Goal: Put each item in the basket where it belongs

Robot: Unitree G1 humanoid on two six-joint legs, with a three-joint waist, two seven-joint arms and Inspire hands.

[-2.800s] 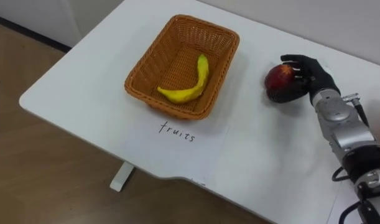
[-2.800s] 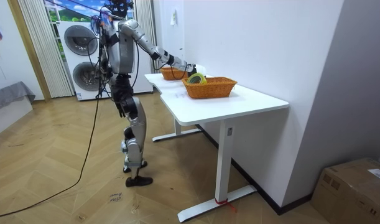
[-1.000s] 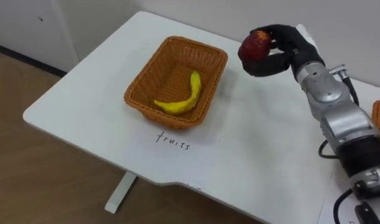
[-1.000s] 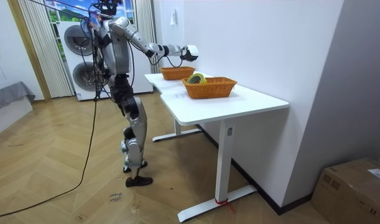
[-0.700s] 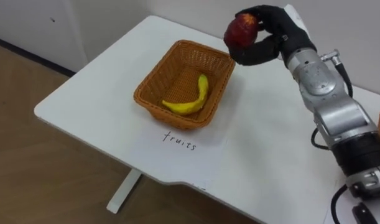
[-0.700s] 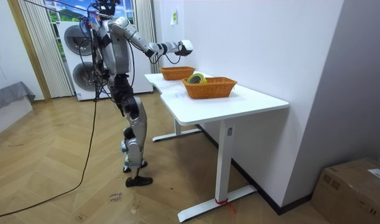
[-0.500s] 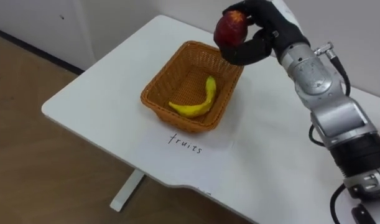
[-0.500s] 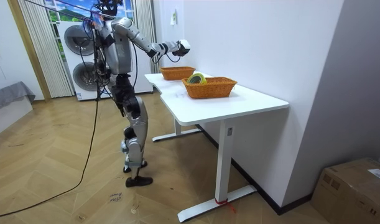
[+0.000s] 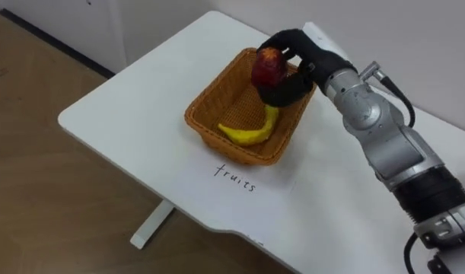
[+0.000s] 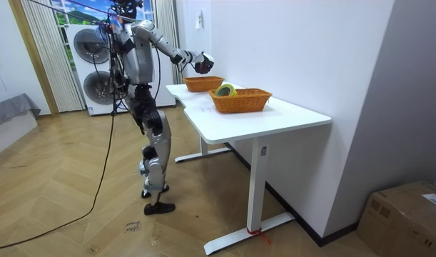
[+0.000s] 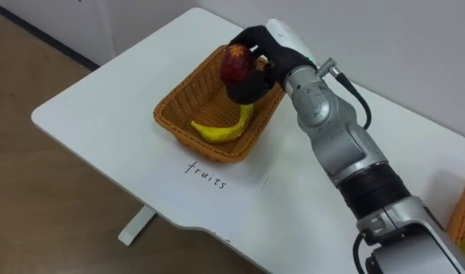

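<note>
Over the basket's (image 9: 240, 154) far edge, right robot hand (image 9: 307, 62) grips apple (image 9: 267, 67), apparently clear of the banana (image 9: 247, 135).

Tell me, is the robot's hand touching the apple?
Touching. The left eye view shows the right hand curled round the apple above the basket.

The basket (image 9: 214, 103) is rough woven wicker; the tabletop (image 9: 133, 114) is smooth, matt white. At the basket's 1 o'clock the matt black right hand (image 9: 302, 65) wraps a glossy red apple (image 9: 267, 67). The banana (image 9: 243, 135) looks smooth-skinned; the floor (image 9: 34, 198) is wood.
</note>
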